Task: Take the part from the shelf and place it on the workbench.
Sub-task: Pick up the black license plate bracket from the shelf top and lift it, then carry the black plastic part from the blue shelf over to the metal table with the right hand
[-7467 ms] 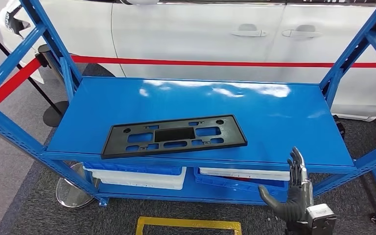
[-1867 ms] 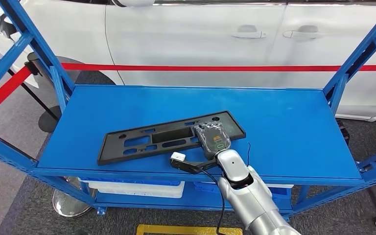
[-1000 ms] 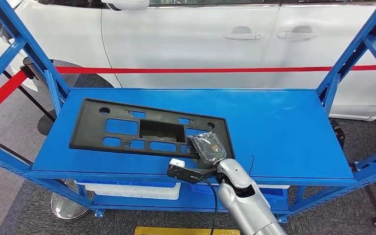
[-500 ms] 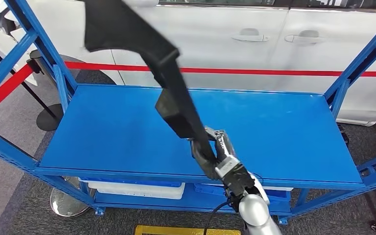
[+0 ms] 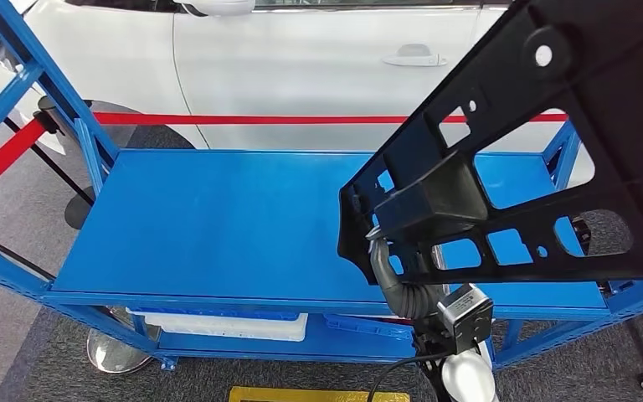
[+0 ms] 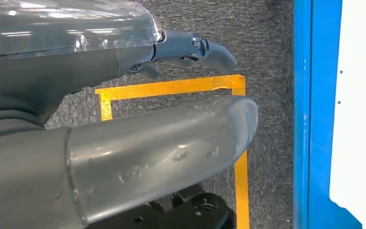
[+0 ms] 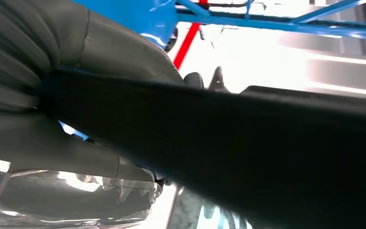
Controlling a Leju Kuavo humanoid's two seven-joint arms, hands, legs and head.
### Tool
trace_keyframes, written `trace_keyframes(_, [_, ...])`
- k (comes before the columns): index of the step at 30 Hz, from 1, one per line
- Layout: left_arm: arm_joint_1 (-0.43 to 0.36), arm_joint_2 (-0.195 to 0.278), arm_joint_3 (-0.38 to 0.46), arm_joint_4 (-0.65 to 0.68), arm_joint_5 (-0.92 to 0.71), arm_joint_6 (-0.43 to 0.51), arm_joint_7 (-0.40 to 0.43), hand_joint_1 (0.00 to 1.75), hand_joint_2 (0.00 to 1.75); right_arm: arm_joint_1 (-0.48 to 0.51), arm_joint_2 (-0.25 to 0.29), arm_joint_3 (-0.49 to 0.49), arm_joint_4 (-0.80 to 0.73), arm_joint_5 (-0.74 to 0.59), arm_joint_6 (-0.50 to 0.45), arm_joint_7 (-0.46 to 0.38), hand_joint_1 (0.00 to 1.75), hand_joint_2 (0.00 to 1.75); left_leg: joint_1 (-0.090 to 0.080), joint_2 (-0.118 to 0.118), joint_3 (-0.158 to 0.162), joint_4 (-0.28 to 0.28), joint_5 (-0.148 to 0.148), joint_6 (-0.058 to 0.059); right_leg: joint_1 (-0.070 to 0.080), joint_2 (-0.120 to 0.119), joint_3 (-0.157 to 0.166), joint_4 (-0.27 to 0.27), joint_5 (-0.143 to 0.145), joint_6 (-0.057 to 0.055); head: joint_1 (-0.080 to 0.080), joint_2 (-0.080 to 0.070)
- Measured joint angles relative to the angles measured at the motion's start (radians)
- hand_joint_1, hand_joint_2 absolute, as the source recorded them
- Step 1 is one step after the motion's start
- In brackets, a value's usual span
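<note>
Scanning left to right in the head view: the blue steel shelf (image 5: 201, 218) has a bare top deck, with a white car (image 5: 301, 67) and a red barrier tape (image 5: 243, 119) behind it. A white bin (image 5: 226, 322) sits on the lower level.

My left hand (image 6: 124, 109) hangs beside my body over grey carpet and a yellow floor marking (image 6: 171, 88). Its fingers are spread and hold nothing.

Right of centre, the long flat black plastic part with cut-out slots and a raised box section (image 5: 536, 167) is off the shelf, held up in the air close to the head camera and slanting up to the right. My right hand (image 5: 398, 276) grips it by its lower edge, toward the far end, fingers wrapped over the edge; in the right wrist view the part (image 7: 267, 157) crosses as a dark band clamped against the palm (image 7: 52, 119).

Handling, as I judge it:
- Light for its length; one hand carries it.
- Stiff enough to keep its shape, no sag visible, though a thin panel with this many slots may flex or twist.
- Smooth moulded plastic, so likely slippery.
- End grip leaves a long lever; expect swing and torque at the wrist.
- Better hold: a rail between slots nearer the middle, beside the box section.
- Long free end could clip the shelf uprights (image 5: 565, 146) on a turn.
</note>
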Motion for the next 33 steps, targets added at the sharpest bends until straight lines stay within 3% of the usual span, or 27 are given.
trace_keyframes(2, [-0.001, 0.000, 0.002, 0.000, 0.004, 0.001, 0.001, 0.00, 0.00, 0.016, 0.000, -0.001, -0.001, 0.004, -0.011, -0.005, 1.75, 1.75, -0.001, 0.000, 0.062, -0.125, 0.062, 0.008, 0.002, 0.001, 0.003, 0.002, -0.003, 0.003, 0.000, 0.000])
trace_keyframes(4, [-0.004, 0.000, 0.008, 0.000, 0.012, 0.001, -0.001, 0.00, 0.00, 0.038, 0.000, -0.002, -0.006, 0.008, -0.021, -0.021, 1.75, 1.75, -0.006, -0.001, 0.105, -0.215, 0.087, 0.016, 0.005, 0.001, 0.003, 0.004, -0.005, 0.010, 0.000, 0.000])
trace_keyframes(8, [-0.002, -0.006, 0.024, 0.000, 0.022, 0.006, -0.001, 0.00, 0.00, 0.117, -0.001, 0.002, -0.036, 0.009, -0.023, -0.053, 1.75, 1.75, -0.007, -0.002, 0.117, -0.244, 0.092, 0.038, 0.002, -0.001, 0.004, 0.008, -0.012, 0.032, 0.001, 0.000])
trace_keyframes(10, [-0.001, -0.011, 0.029, -0.002, 0.022, 0.010, 0.001, 0.00, 0.00, 0.155, -0.003, 0.005, -0.050, 0.015, -0.025, -0.064, 1.75, 1.75, -0.001, -0.001, 0.122, -0.256, 0.098, 0.050, 0.000, 0.000, -0.022, 0.067, -0.054, 0.043, 0.005, 0.000])
trace_keyframes(12, [-0.001, -0.014, 0.033, -0.005, 0.022, 0.011, 0.002, 0.00, 0.00, 0.185, -0.006, 0.006, -0.058, 0.028, -0.030, -0.068, 1.75, 1.75, -0.002, 0.001, 0.122, -0.256, 0.100, 0.056, -0.004, 0.000, -0.082, 0.190, -0.115, 0.052, 0.008, 0.000])
trace_keyframes(13, [-0.001, -0.015, 0.035, -0.006, 0.022, 0.011, 0.002, 0.00, 0.00, 0.198, -0.008, 0.006, -0.059, 0.037, -0.035, -0.068, 1.75, 1.75, -0.002, 0.001, 0.122, -0.255, 0.100, 0.056, -0.007, 0.000, -0.107, 0.240, -0.131, 0.056, 0.008, 0.000])
trace_keyframes(14, [-0.001, -0.017, 0.037, -0.007, 0.022, 0.011, 0.003, 0.00, 0.00, 0.210, -0.010, 0.006, -0.060, 0.047, -0.040, -0.067, 1.75, 1.75, -0.002, 0.002, 0.121, -0.254, 0.100, 0.056, -0.010, 0.000, -0.117, 0.260, -0.130, 0.059, 0.008, 0.000])
trace_keyframes(15, [0.000, -0.019, 0.040, -0.008, 0.022, 0.011, 0.004, 0.00, 0.00, 0.219, -0.011, 0.007, -0.060, 0.055, -0.044, -0.067, 1.75, 1.75, -0.001, 0.001, 0.121, -0.252, 0.100, 0.055, -0.013, -0.001, -0.106, 0.240, -0.109, 0.061, 0.008, 0.000])
trace_keyframes(18, [0.001, -0.026, 0.047, -0.009, 0.022, 0.011, 0.005, 0.00, 0.00, 0.236, -0.013, 0.010, -0.069, 0.066, -0.051, -0.067, 1.75, 1.75, -0.002, -0.001, 0.117, -0.239, 0.094, 0.045, -0.018, 0.000, -0.016, 0.068, -0.028, 0.058, 0.009, 0.000])
trace_keyframes(20, [0.001, -0.027, 0.049, -0.010, 0.021, 0.011, 0.006, 0.00, 0.00, 0.246, -0.013, 0.011, -0.078, 0.071, -0.053, -0.068, 1.75, 1.75, -0.005, -0.002, 0.112, -0.231, 0.092, 0.031, -0.014, 0.001, 0.008, 0.015, -0.015, 0.049, 0.008, 0.000])
trace_keyframes(23, [0.003, -0.028, 0.050, -0.013, 0.020, 0.011, 0.007, 0.00, 0.00, 0.258, -0.013, 0.012, -0.085, 0.072, -0.055, -0.069, 1.75, 1.75, -0.001, -0.002, 0.107, -0.228, 0.090, 0.012, -0.012, 0.001, 0.002, 0.008, -0.003, 0.026, 0.007, 0.000])
trace_keyframes(25, [0.004, -0.030, 0.050, -0.014, 0.019, 0.011, 0.007, 0.00, 0.00, 0.261, -0.012, 0.013, -0.089, 0.074, -0.055, -0.070, 1.75, 1.75, 0.002, -0.001, 0.087, -0.179, 0.044, 0.004, -0.015, -0.002, -0.006, 0.001, 0.008, 0.010, 0.003, 0.000])
trace_keyframes(28, [0.005, -0.031, 0.050, -0.017, 0.018, 0.010, 0.008, 0.00, 0.00, 0.271, -0.012, 0.014, -0.093, 0.084, -0.055, -0.075, 1.75, 1.75, 0.002, 0.000, 0.026, 0.004, -0.072, -0.002, -0.008, -0.006, -0.024, 0.002, 0.021, 0.001, -0.003, 0.000])
trace_keyframes(29, [0.006, -0.031, 0.050, -0.019, 0.018, 0.009, 0.008, 0.00, 0.00, 0.275, -0.012, 0.014, -0.093, 0.087, -0.055, -0.075, 1.75, 1.75, 0.002, 0.000, 0.021, 0.037, -0.085, -0.002, -0.005, -0.007, -0.031, 0.003, 0.026, 0.001, -0.003, 0.000])
trace_keyframes(30, [0.006, -0.031, 0.050, -0.019, 0.018, 0.009, 0.009, 0.00, 0.00, 0.278, -0.012, 0.014, -0.093, 0.091, -0.055, -0.075, 1.75, 1.75, 0.002, 0.000, 0.037, 0.030, -0.079, 0.001, -0.003, -0.007, -0.038, 0.005, 0.031, 0.001, -0.003, 0.000])
trace_keyframes(31, [0.007, -0.031, 0.050, -0.019, 0.017, 0.008, 0.010, 0.00, 0.00, 0.281, -0.012, 0.014, -0.094, 0.093, -0.056, -0.075, 1.75, 1.75, 0.001, 0.000, 0.073, -0.017, -0.057, 0.005, -0.001, -0.007, -0.044, 0.006, 0.036, 0.002, -0.003, 0.000])
trace_keyframes(33, [0.006, -0.031, 0.050, -0.021, 0.016, 0.007, 0.011, 0.00, 0.00, 0.285, -0.011, 0.015, -0.099, 0.095, -0.057, -0.076, 1.75, 1.75, -0.003, 0.000, 0.166, -0.166, -0.008, 0.016, 0.003, -0.007, -0.052, 0.009, 0.045, 0.007, -0.003, 0.000])
